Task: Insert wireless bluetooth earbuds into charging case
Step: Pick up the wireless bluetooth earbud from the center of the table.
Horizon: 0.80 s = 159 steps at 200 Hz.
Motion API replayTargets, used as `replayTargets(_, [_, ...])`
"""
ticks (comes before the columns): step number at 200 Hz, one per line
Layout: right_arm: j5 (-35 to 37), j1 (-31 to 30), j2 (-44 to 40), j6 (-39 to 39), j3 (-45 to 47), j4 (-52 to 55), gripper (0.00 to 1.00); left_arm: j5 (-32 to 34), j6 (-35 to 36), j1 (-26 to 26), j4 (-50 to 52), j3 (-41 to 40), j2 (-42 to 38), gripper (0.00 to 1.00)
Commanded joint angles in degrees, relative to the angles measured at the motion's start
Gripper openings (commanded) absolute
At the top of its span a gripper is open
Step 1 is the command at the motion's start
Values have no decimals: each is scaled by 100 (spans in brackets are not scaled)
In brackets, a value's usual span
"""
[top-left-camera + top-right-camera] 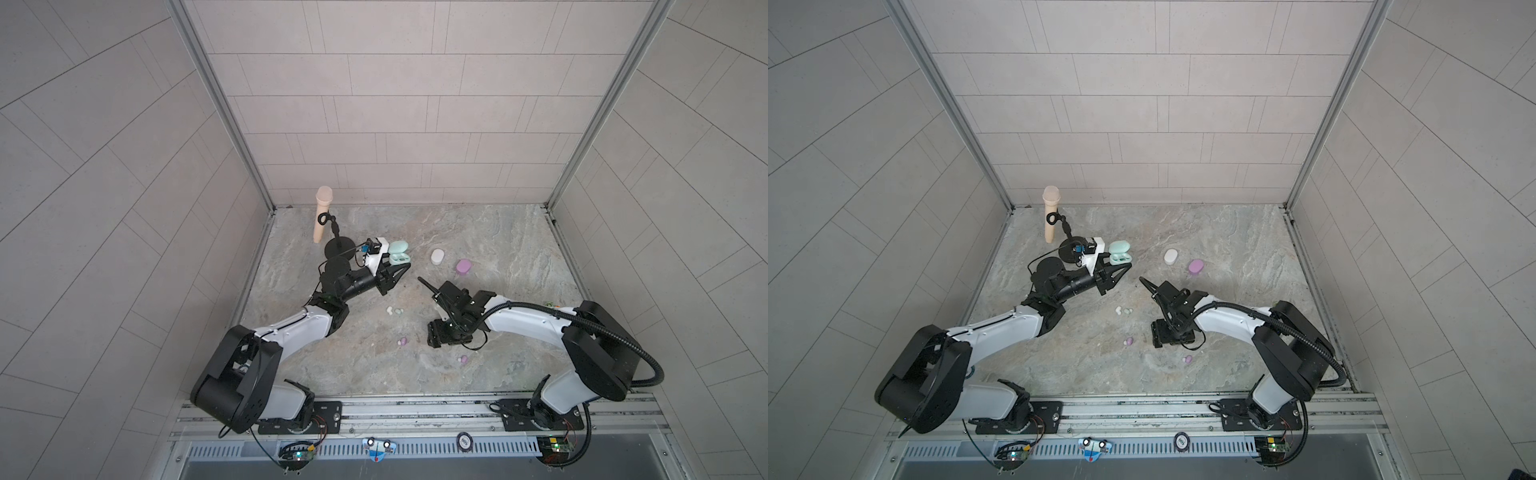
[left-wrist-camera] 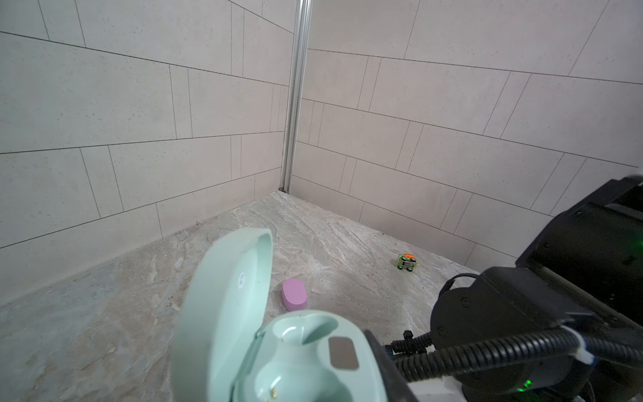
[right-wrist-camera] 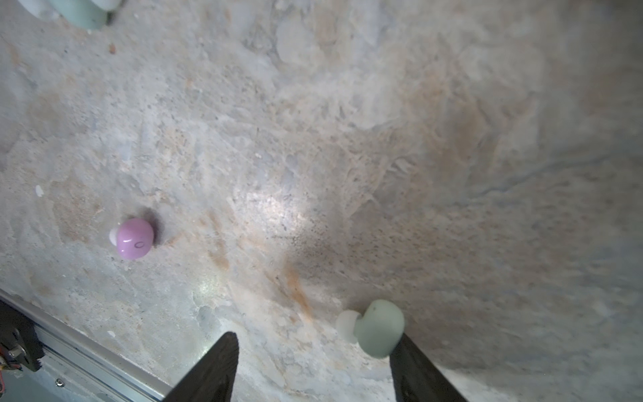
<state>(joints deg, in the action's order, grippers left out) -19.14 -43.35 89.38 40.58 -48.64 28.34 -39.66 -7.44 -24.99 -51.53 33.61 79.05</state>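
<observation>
My left gripper [image 1: 398, 266] is shut on the mint green charging case [image 1: 400, 254], held near the back left with its lid up. The left wrist view shows both wells of the case [image 2: 299, 351] empty, with one black finger [image 2: 382, 365] beside it. My right gripper [image 1: 422, 280] hovers mid-table, open. In its wrist view, a mint green earbud [image 3: 379, 329] rests against one fingertip [image 3: 405, 348]; the other fingertip [image 3: 228, 344] stands far off. A lilac earbud [image 3: 135, 238] lies on the stone surface. White and mint earbuds [image 1: 394, 310] and two lilac ones [image 1: 402, 341] [image 1: 462, 359] lie between the arms.
A shut white case [image 1: 437, 256] and a shut lilac case [image 1: 464, 267] lie behind the right gripper. A beige microphone on a black stand [image 1: 322, 214] rises at the back left. A small green toy car [image 2: 407, 261] sits by the right wall.
</observation>
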Motion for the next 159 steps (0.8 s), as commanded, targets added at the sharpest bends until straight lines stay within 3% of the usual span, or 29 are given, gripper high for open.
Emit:
replayTargets(1, [-46, -51, -138, 149, -134, -47, 72, 19, 91, 47, -42, -20, -147, 0])
replayTargets(83, [-163, -114, 26, 84, -369, -119, 72, 28, 79, 47, -41, -21, -152, 0])
replayTargets(159, [470, -103, -263, 259, -471, 474, 70, 161, -96, 47, -53, 18, -137, 1])
